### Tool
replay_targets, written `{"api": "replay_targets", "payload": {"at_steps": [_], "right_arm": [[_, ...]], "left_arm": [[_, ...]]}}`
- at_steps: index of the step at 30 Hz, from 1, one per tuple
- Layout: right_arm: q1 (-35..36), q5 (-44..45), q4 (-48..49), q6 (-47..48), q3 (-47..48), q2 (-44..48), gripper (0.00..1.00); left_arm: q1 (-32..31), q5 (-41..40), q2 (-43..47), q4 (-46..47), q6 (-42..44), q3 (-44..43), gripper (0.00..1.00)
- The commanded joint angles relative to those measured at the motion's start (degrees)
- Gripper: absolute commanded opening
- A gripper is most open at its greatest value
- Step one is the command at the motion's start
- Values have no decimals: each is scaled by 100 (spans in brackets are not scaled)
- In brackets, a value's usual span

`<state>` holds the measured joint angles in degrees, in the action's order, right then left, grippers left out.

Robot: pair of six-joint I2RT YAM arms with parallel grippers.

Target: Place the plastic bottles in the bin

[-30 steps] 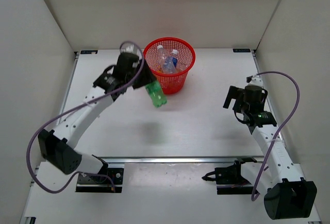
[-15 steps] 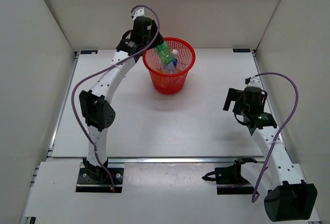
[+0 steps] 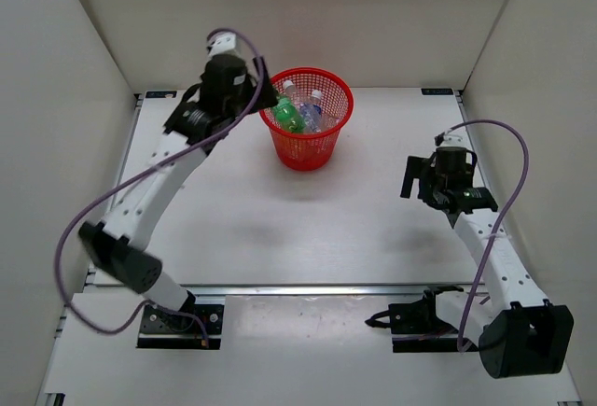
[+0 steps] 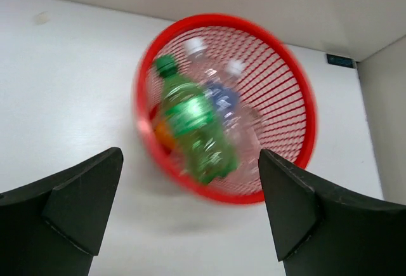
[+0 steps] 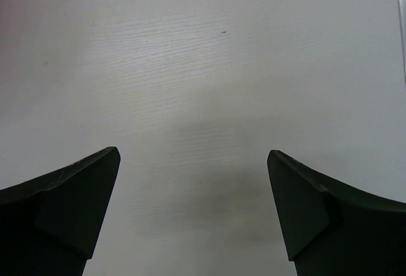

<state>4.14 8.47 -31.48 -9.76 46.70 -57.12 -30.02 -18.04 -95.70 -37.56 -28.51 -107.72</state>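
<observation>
Judging from the white table [image 3: 280, 229], where the overhead view shows nothing lying loose, the job looks all but done. The red mesh bin [image 3: 308, 156] stands upright near the far edge. The left gripper [image 4: 189, 162] hovers just beside and above its left rim, jaws wide apart and holding nothing. The right gripper [image 5: 193, 158] hangs well apart over bare table, jaws likewise spread and empty. Inside the bin, the green bottle [image 4: 193, 130] lies slanted on top, cap toward the far side. It rests against a clear blue-labelled bottle [image 4: 223, 98], with an orange bottle [image 4: 162, 135] beneath. To finish well, raise the left gripper straight up and clear of the rim before swinging it home, since so light a bin would likely tip at a nudge.
</observation>
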Motion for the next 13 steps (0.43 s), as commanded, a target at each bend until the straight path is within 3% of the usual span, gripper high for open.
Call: {"api": "replay_targets", "payload": {"at_steps": [1,4,7,13], "right_arm": [[113,-56,-490,36,305,-185,99],[-88,-458,-403,-71,244,-54,99],[-317,-883,-236,-96,191,166,99],[24,-224,-692,-88,367,-26,100]], "left_arm": [[268,-542,1417,-419,40,1513,99],[549,-709,2508,-611,-93,3252,99],[909,-700,3300,-963,-164,4308,99],[1226,-754,4358,-1236,-410,5384,98]]}}
